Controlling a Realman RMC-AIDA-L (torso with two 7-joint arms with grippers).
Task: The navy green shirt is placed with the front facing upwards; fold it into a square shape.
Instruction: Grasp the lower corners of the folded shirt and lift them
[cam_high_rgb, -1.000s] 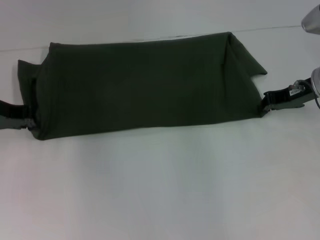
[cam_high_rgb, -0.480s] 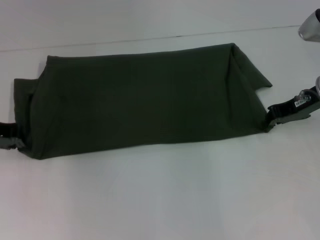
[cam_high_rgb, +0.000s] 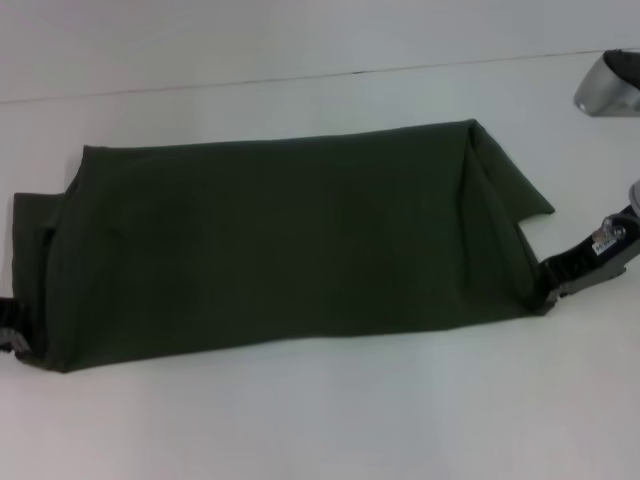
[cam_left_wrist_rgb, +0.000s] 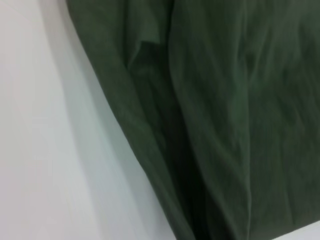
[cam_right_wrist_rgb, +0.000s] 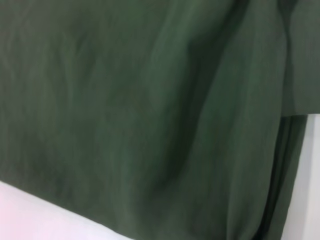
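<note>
The navy green shirt (cam_high_rgb: 280, 245) lies across the middle of the white desk (cam_high_rgb: 330, 410) as one long folded band, plain green side up (no lettering shows). A sleeve flap sticks out at each end. The left tool (cam_high_rgb: 12, 335) is at the band's near left corner, by the desk's left edge, mostly out of view, so I cannot tell its grip. The right tool (cam_high_rgb: 552, 283) is clenched on the near right corner of the cloth.

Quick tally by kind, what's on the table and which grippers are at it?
Shirts: 1, the green shirt, folded into a long band on the white table.
Grippers: 2, left gripper and right gripper, one at each end.
Total: 3.
</note>
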